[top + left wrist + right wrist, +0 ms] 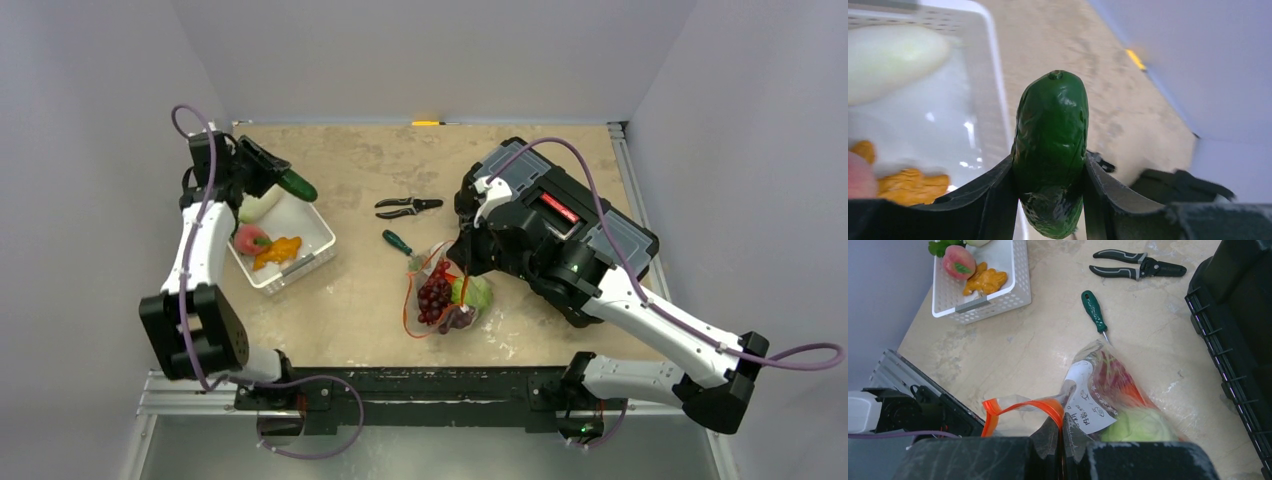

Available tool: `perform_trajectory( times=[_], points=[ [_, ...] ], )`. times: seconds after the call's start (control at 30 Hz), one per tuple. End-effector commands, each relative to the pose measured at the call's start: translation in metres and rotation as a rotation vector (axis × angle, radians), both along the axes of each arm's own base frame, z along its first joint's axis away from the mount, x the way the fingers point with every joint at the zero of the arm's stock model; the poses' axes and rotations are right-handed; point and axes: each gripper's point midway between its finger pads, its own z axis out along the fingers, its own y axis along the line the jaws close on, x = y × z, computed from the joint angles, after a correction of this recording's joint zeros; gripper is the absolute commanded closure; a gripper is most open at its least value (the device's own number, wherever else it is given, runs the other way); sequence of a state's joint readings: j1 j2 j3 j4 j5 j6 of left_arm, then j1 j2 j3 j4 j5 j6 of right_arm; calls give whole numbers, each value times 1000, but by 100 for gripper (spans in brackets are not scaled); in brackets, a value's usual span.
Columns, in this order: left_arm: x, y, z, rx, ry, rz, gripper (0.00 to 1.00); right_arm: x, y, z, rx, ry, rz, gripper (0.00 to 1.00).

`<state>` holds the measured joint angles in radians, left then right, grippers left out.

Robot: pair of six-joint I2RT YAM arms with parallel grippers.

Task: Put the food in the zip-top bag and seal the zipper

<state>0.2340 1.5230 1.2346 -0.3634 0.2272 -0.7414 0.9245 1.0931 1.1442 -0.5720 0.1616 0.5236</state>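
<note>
My left gripper is shut on a green cucumber, held in the air over the far corner of the white basket. In the basket lie a pink-red peach and an orange ginger root. At mid-table my right gripper is shut on the mouth edge of the zip-top bag, pinching its orange-red zipper. The mouth gapes in a loop. Inside the bag are purple grapes and a green cabbage.
Black-handled pliers and a green-handled screwdriver lie on the table behind the bag. A large black toolbox fills the right side. A pale white vegetable rests at the basket's far end.
</note>
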Motion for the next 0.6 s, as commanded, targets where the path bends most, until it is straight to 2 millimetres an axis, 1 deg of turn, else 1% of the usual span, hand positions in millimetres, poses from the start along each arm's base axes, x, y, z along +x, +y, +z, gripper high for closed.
perform_trajectory(
  times=[0.0,0.03,0.1,0.17,0.2,0.3,0.37,0.47,0.53,0.57],
  points=[
    [-21,-75,91,-139,-349,-264,100,6,11,39,134,-57,-13,100],
    [-29,-91,105,-138,-409,-317,100,5,10,41,149,-48,-22,100],
    [-44,-125,141,-109,-562,-433,100,6,6,44,179,-39,-65,100],
    [-67,-156,170,-99,-690,-534,100,7,3,47,221,-36,-101,100],
    [-78,-169,178,-93,-738,-572,100,6,3,49,250,-30,-112,100],
    [-112,-198,200,-70,-883,-650,100,5,9,57,333,-17,-117,100],
    [-134,-214,210,-47,-950,-694,100,5,11,61,362,-11,-121,100],
    [-161,-230,213,31,-992,-724,100,5,13,65,384,1,-130,100],
    [-180,-236,211,87,-1024,-750,100,3,14,67,398,2,-120,100],
    [-190,-237,206,98,-1032,-760,100,3,14,69,405,0,-117,100]
  ],
)
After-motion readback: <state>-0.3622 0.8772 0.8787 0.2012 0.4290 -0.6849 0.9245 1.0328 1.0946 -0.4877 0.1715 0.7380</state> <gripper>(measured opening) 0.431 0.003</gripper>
